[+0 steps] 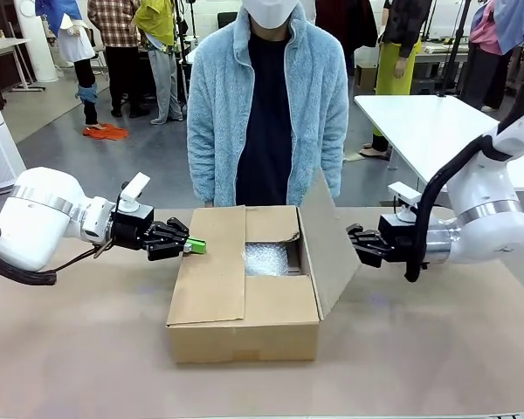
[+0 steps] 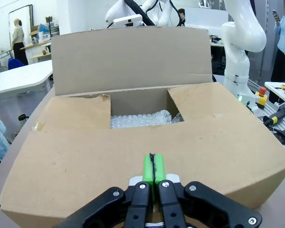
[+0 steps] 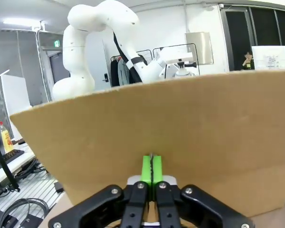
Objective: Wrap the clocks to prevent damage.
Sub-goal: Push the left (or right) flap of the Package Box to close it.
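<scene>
Cardboard box [image 1: 243,327] sits low centre on the bench [image 1: 79,349]. My left gripper [image 1: 196,247] and right gripper [image 1: 353,238] are both pinched closed, empty, tips at its side flaps. I'd push the raised flap [image 1: 326,249] over slowly. Wrapped clocks [image 1: 266,259] lie inside, mid-frame, between my grippers.

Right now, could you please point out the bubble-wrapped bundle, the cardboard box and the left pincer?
bubble-wrapped bundle [image 1: 266,259]: front view, its exposed top.
cardboard box [image 1: 244,340]: front view, its near wall.
left pincer [image 1: 196,247]: front view, its shut green tips.
</scene>
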Action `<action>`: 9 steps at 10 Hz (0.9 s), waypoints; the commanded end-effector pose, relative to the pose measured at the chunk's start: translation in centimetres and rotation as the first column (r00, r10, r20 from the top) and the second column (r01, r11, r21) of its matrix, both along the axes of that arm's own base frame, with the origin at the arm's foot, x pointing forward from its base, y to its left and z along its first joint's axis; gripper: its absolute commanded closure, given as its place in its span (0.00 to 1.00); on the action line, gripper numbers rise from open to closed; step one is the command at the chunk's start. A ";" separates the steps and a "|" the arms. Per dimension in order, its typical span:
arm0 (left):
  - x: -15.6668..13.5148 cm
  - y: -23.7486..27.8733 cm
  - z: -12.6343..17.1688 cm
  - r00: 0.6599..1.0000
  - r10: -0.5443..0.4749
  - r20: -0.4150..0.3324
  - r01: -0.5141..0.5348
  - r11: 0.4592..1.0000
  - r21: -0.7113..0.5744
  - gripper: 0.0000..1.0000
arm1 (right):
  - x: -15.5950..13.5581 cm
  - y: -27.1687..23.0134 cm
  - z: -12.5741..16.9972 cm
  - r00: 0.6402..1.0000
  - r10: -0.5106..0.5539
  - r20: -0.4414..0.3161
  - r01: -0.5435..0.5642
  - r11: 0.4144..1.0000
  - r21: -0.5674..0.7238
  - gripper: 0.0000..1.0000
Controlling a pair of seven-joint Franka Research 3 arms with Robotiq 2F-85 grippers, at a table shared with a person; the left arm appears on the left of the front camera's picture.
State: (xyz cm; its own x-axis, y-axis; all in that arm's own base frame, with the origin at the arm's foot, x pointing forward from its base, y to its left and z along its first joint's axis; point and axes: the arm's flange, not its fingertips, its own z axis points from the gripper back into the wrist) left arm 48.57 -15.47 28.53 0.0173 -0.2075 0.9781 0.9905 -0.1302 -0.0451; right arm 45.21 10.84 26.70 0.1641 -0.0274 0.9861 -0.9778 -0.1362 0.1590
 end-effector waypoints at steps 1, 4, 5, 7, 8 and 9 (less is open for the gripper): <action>0.0 -0.4 -0.3 1.000 0.013 -0.004 -0.013 1.000 0.002 1.00 | 1.0 1.3 -0.3 1.000 -0.015 0.016 0.015 1.000 -0.008 0.99; 0.0 -0.4 -0.3 1.000 0.013 -0.004 -0.013 1.000 0.002 1.00 | 1.6 4.2 -0.4 1.000 0.004 0.029 -0.003 1.000 -0.027 0.99; 0.0 -0.4 -0.3 1.000 0.013 -0.004 -0.013 1.000 0.002 1.00 | 2.0 5.1 -0.5 1.000 0.008 0.027 -0.007 0.999 -0.032 0.99; 0.0 -0.4 -0.3 1.000 0.013 -0.004 -0.013 1.000 0.002 1.00 | 1.3 6.6 -1.4 0.999 0.032 0.022 -0.030 0.998 -0.054 0.99; 0.0 -0.4 -0.3 1.000 0.013 -0.004 -0.013 1.000 0.002 1.00 | 1.9 6.6 -1.6 0.999 0.028 0.025 -0.026 0.998 -0.061 0.99; 0.0 -0.4 -0.3 1.000 0.013 -0.004 -0.013 1.000 0.002 1.00 | 1.9 6.2 -2.2 0.999 0.028 0.019 -0.027 0.997 -0.070 0.99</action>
